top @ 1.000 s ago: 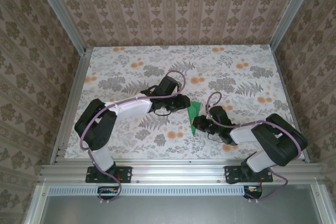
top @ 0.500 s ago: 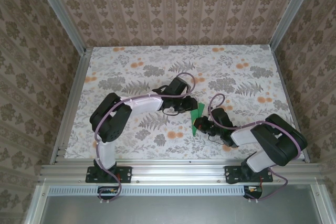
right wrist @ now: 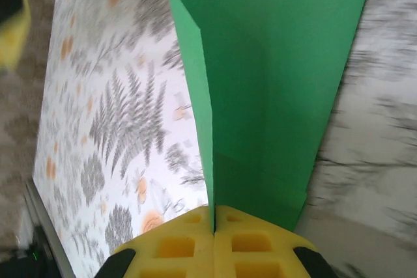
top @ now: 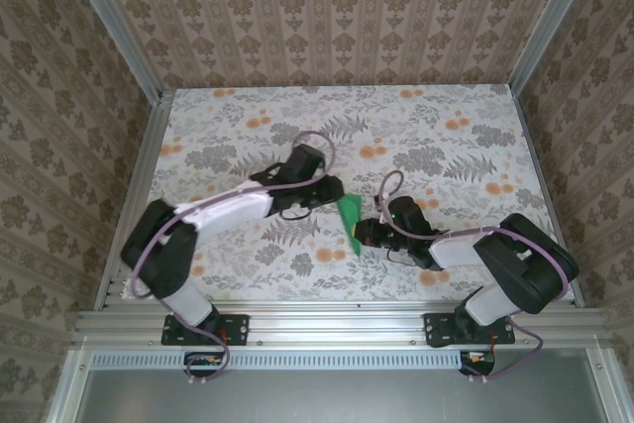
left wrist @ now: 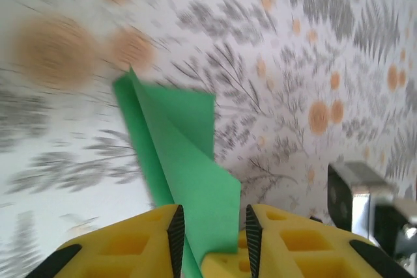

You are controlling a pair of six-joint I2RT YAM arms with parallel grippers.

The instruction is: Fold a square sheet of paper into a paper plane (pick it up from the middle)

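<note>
The square sheet of paper (top: 349,217) is bright green and creased into a pointed shape, held off the table between the two arms. My right gripper (top: 363,235) is shut on its lower end. In the right wrist view the yellow fingers (right wrist: 189,245) pinch the paper's centre fold (right wrist: 267,83) flat between them. My left gripper (top: 332,190) reaches the paper from the upper left. In the left wrist view its jaws (left wrist: 213,239) stand apart, and a flap of the paper (left wrist: 182,161) runs up between the two pads.
The floral table cloth (top: 248,136) spreads wide behind and to both sides of the arms. Patterned walls and aluminium rails (top: 134,195) close the table in on three sides. The right arm's wrist (left wrist: 365,200) shows close beside the left fingers.
The left gripper swung right toward the paper, then back left. The paper and the right gripper shifted left with it, and the paper now leans more to the upper left.
</note>
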